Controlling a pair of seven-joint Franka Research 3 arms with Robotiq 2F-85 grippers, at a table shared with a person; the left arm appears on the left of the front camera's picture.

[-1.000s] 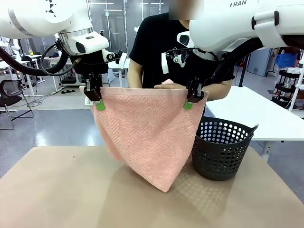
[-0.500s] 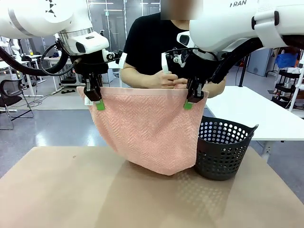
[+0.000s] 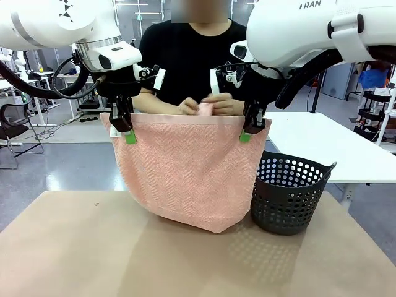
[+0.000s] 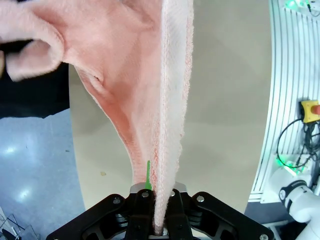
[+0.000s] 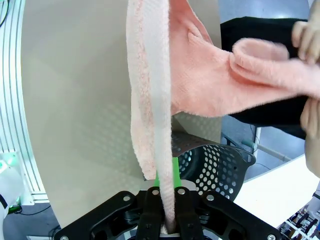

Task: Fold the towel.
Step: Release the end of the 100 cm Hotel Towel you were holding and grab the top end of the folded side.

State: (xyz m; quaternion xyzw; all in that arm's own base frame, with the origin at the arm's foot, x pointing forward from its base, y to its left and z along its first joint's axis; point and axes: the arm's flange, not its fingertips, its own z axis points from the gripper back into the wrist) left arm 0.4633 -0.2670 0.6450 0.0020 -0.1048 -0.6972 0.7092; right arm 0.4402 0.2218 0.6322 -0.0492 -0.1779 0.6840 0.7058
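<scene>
Indoors, evenly lit, with ceiling light strips (image 3: 131, 4) at 11 o'clock above dark glass partitions (image 3: 148, 28). Underfoot, glossy grey floor (image 3: 68, 167), pale with reflections, from 9 o'clock toward the middle. At the 9 o'clock edge, a black office chair (image 3: 9, 120). At 6 o'clock, across the whole foreground, a matte tan tabletop (image 3: 74, 247). At 3 o'clock, a white table (image 3: 328, 145) on a white leg, and beyond it, at the edge, a black shelf rack (image 3: 378, 108).
</scene>
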